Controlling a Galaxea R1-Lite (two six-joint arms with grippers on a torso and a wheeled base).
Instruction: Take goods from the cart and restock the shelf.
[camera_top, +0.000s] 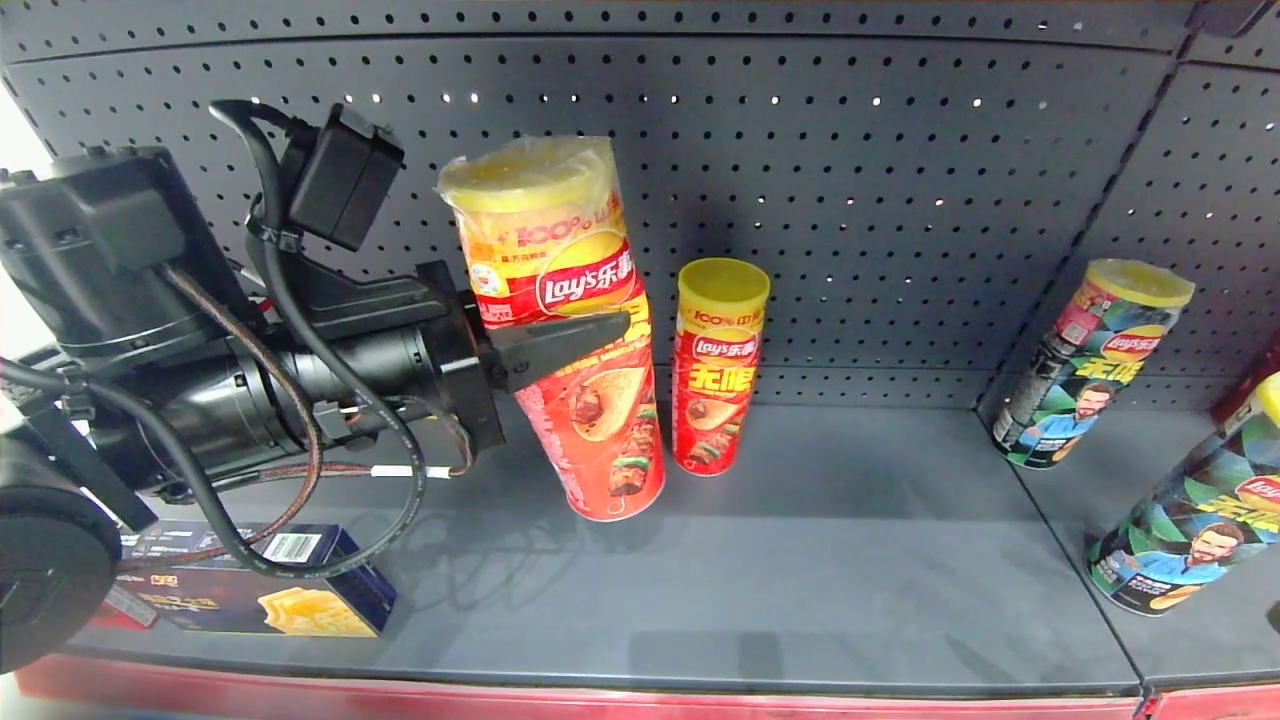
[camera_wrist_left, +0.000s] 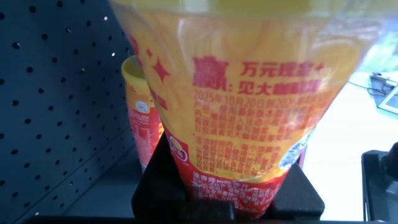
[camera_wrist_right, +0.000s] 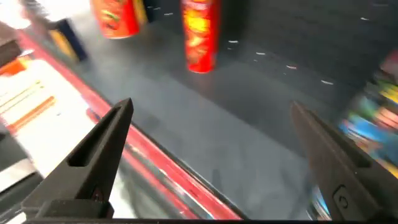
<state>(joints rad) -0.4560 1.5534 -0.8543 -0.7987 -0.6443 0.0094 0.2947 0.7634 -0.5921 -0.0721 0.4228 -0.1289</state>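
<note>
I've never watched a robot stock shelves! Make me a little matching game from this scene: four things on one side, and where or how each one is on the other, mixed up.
Things
1. large red can
2. small red can
3. blue box
4. right gripper

Place or state
A. lying flat at the front left of the shelf
B. standing upright at the back, near the pegboard
C. tilted, clamped in the left gripper
D. open and empty

Pairs: 1-C, 2-B, 3-A, 4-D
</note>
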